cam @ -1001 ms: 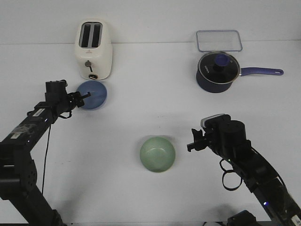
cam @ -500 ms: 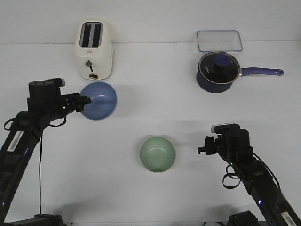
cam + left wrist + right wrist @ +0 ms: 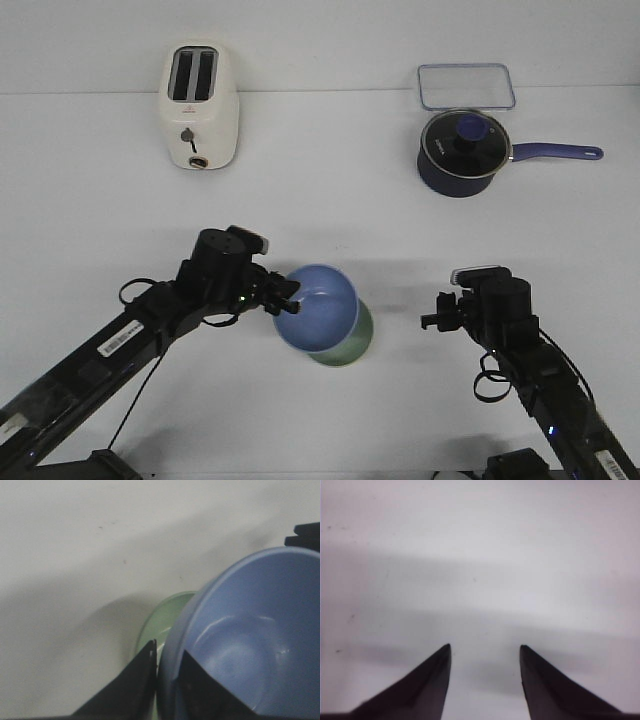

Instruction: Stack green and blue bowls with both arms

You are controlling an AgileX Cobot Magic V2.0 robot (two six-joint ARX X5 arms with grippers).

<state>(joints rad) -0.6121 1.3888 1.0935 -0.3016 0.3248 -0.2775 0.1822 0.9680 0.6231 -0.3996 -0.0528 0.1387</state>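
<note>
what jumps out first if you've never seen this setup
The blue bowl, pinched by its rim in the left gripper, sits over the green bowl at the table's middle near edge. The right gripper waits open and empty beside them. At the back stand a cream toaster on the left and a navy saucepan on the right.

Worktop point(image 3: 330, 215): white, matte. Upper left of frame: cream two-slot toaster point(image 3: 201, 107). Upper right: clear rectangular lidded container point(image 3: 466, 86), with a navy saucepan point(image 3: 462, 153) just in front, glass-lidded, handle pointing right. Lower centre: green bowl point(image 3: 354, 347), mostly covered.
</note>
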